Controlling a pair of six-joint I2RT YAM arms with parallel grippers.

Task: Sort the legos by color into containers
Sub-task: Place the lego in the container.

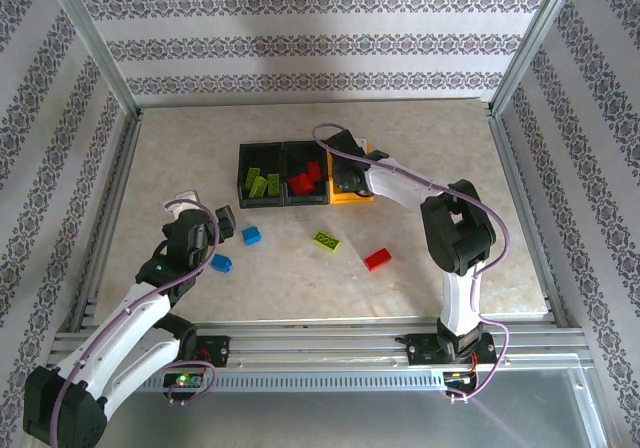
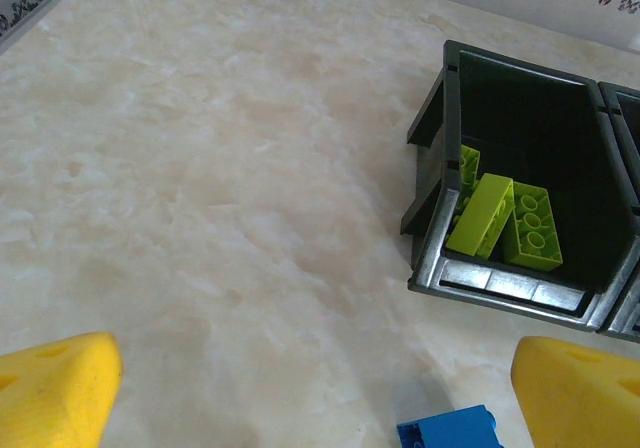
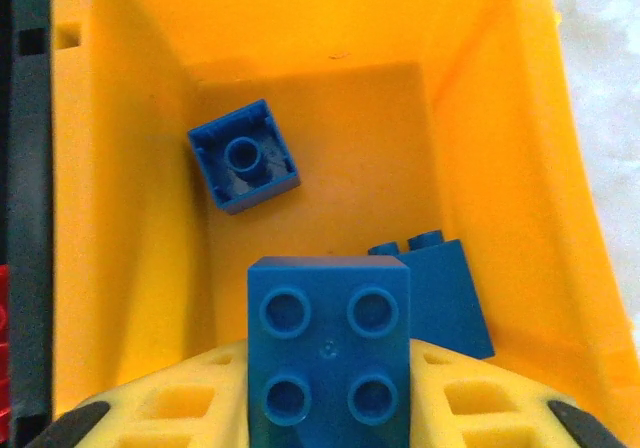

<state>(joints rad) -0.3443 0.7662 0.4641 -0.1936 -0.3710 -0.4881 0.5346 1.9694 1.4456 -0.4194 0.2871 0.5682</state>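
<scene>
My right gripper (image 3: 330,413) hangs over the yellow container (image 3: 120,168), its fingers on either side of a blue lego (image 3: 330,343) whose studs face the camera. Two more blue legos (image 3: 243,156) (image 3: 440,288) lie on the floor of that bin. In the top view the right gripper (image 1: 346,175) is at the yellow container (image 1: 354,197), the right end of the row. The left black container (image 1: 262,173) holds lime green legos (image 2: 505,218), and the middle black one (image 1: 305,173) holds red ones. My left gripper (image 2: 320,408) stands open above bare table, with a blue lego (image 2: 448,432) near its right finger.
Loose on the table are two blue legos (image 1: 251,235) (image 1: 221,263), a lime green one (image 1: 326,240) and a red one (image 1: 378,259). An aluminium frame (image 1: 300,328) and patterned walls close in the work area.
</scene>
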